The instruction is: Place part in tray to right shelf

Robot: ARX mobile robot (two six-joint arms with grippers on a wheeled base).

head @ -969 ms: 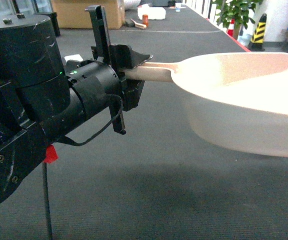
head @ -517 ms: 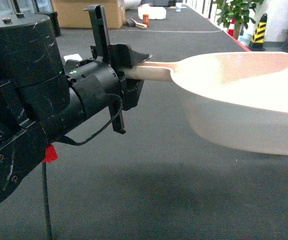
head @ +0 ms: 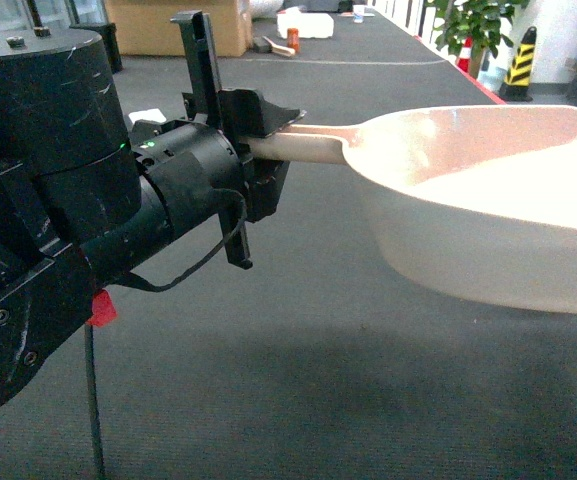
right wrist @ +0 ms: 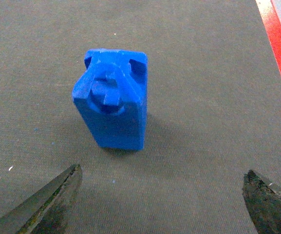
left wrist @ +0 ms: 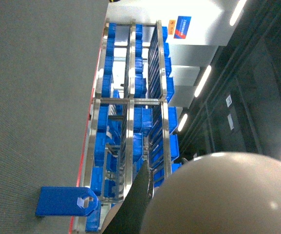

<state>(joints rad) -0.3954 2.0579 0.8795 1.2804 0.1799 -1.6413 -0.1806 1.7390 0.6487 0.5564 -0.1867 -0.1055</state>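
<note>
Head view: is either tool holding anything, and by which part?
The left tool holds the tray by the end of its handle. The right tool is open and empty, above the part.

No text can be read for certain. A blue sign (left wrist: pixel 180 26) on the white wall above the steel rack (left wrist: pixel 130 122) carries white lettering, perhaps a logo, too small to make out; a small orange label (left wrist: pixel 171 22) sits beside it.
</note>
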